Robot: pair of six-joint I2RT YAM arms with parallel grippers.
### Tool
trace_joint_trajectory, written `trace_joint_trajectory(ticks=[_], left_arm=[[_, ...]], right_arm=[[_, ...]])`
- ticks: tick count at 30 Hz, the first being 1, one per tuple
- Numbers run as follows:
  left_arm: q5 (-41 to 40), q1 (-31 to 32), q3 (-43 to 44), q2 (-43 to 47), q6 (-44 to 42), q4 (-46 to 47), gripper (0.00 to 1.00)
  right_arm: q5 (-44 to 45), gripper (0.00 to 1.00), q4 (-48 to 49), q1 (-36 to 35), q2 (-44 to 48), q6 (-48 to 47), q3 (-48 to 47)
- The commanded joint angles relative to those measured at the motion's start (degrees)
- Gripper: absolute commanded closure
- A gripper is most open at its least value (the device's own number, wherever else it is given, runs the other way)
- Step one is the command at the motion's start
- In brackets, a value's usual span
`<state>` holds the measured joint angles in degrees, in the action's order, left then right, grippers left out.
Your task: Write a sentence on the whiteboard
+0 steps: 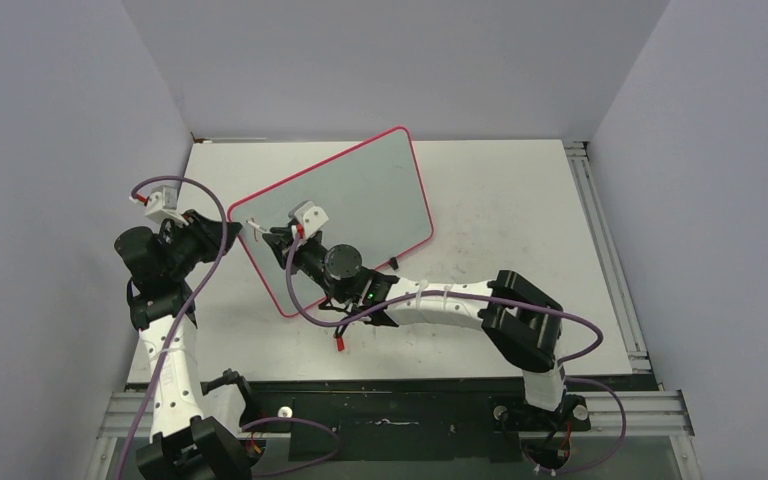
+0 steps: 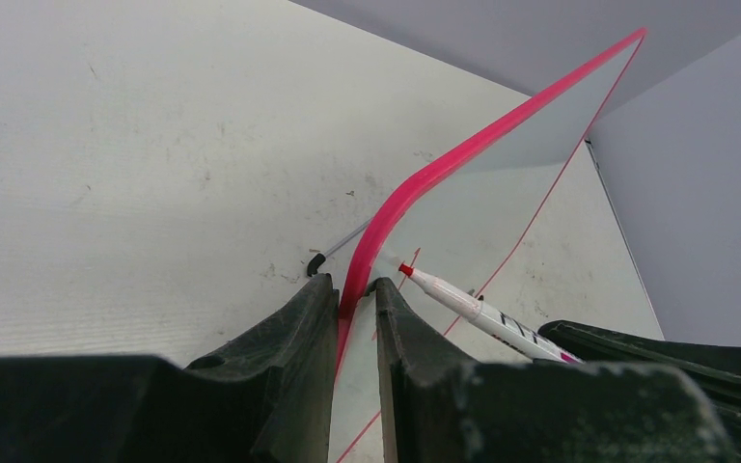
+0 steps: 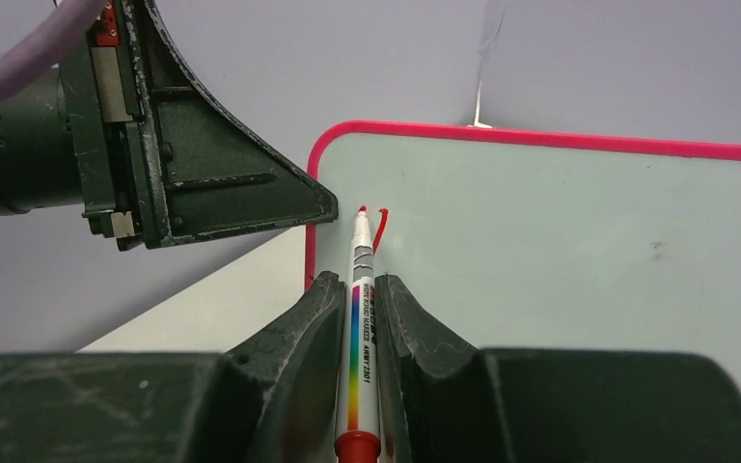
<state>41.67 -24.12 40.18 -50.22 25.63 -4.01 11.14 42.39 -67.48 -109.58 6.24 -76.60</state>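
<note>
The left fingers [image 2: 294,338] pinch the whiteboard [image 2: 463,222] edge, the right fingers [image 3: 299,333] clamp the marker [image 3: 361,260]; a hard press could twist the whiteboard loose.

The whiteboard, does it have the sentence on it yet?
Barely started. Done: the left fingers pinch the rim of the whiteboard, and one short red stroke is drawn. In hand: the right fingers grip the marker, tip by that stroke. Left: nearly the whole sentence.

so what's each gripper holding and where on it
Left gripper clamps the whiteboard by its rim near a corner; right gripper grips the marker around its barrel.
</note>
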Motion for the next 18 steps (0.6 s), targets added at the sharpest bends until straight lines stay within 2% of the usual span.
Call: trace_joint_trajectory(ticks=[1,18], left_arm=[[0.70,-0.32,0.22,0.38,-0.45,1.88,0.82],[0.60,-0.31,0.40,0.38,-0.58,1.76,0.82]], right_arm=[[0.85,0.95,2.27,0.46,0.09,-0.40,-2.38],[5.85,0.95,3.35,0.95,1.77,-0.54,1.06]])
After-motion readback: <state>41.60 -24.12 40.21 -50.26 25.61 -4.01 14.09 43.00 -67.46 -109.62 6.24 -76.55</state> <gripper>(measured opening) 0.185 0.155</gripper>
